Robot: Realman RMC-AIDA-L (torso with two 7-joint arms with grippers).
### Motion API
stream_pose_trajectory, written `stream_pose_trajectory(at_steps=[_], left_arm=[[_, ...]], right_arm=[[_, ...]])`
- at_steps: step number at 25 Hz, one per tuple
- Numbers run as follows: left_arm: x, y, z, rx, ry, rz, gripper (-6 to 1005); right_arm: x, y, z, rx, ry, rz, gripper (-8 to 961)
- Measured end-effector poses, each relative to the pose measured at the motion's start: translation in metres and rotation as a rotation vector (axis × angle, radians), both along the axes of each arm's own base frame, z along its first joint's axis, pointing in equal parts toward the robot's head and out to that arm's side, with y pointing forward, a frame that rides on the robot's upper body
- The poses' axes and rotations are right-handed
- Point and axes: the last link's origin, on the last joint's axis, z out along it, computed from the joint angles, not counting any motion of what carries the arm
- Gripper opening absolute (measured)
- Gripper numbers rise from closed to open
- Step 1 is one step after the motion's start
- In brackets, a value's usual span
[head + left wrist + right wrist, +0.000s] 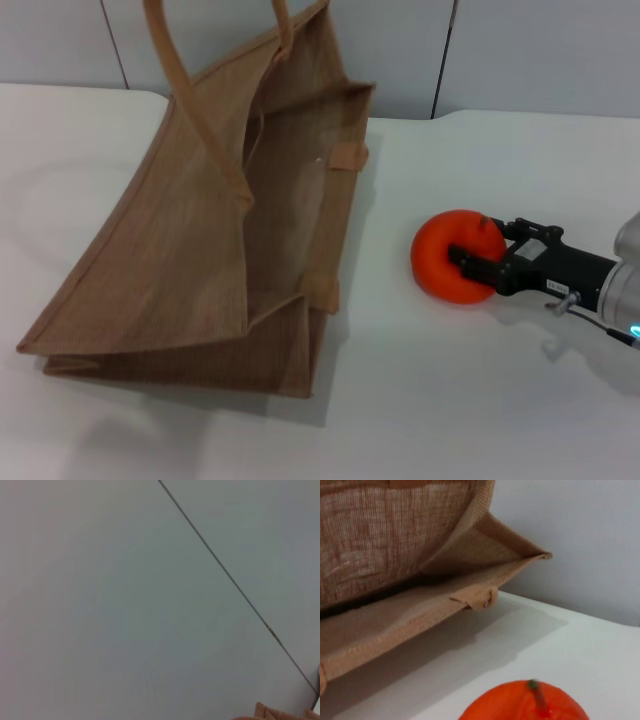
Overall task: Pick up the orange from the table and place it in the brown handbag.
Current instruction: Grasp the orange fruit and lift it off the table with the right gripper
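The orange (450,250) sits on the white table (480,400), to the right of the brown handbag (220,220). My right gripper (482,247) reaches in from the right, its black fingers (468,263) open around the fruit's near and far sides. The right wrist view shows the top of the orange (520,702) with its stem, close up, and the handbag's open mouth (410,555) beyond it. The handbag leans with its mouth facing the orange, and its handles run up out of view. My left gripper is out of view; the left wrist view shows only a corner of the handbag (280,714).
A grey panelled wall (500,50) stands behind the table. Bare white tabletop lies in front of the handbag and between the handbag and the orange.
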Motion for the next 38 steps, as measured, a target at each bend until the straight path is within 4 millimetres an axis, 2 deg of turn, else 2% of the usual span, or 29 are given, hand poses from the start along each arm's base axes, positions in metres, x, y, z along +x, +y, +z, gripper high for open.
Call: stream_pose_trajectory(at_steps=[6,17,23,25,31,35,38], left_arm=[[0.001,0.000,0.001,0.005,0.005,-0.010,122],[0.005,0.002,-0.001,0.003,0.001,-0.029,122],[0.006,0.002,-0.001,0.003,0.000,-0.032,122],[0.006,0.002,-0.001,0.004,0.002,-0.032,122],[0.005,0.002,-0.001,0.008,0.004,-0.027,122],[0.004,0.002,0.000,0.009,0.005,-0.025,122],[0.003,0.002,0.000,0.011,0.008,-0.025,122]], right_arm=[[-0.015,0.005,0.003,0.002,0.050,0.053,657],[-0.041,0.016,0.016,0.039,0.120,0.156,448],[-0.040,0.012,0.013,0.017,0.108,0.163,321],[-0.039,0.011,0.015,0.016,0.113,0.166,78],[-0.041,0.010,0.025,0.024,0.152,0.193,16],[-0.040,0.010,0.026,0.022,0.160,0.183,238],[-0.038,0.009,0.026,0.016,0.163,0.169,345]])
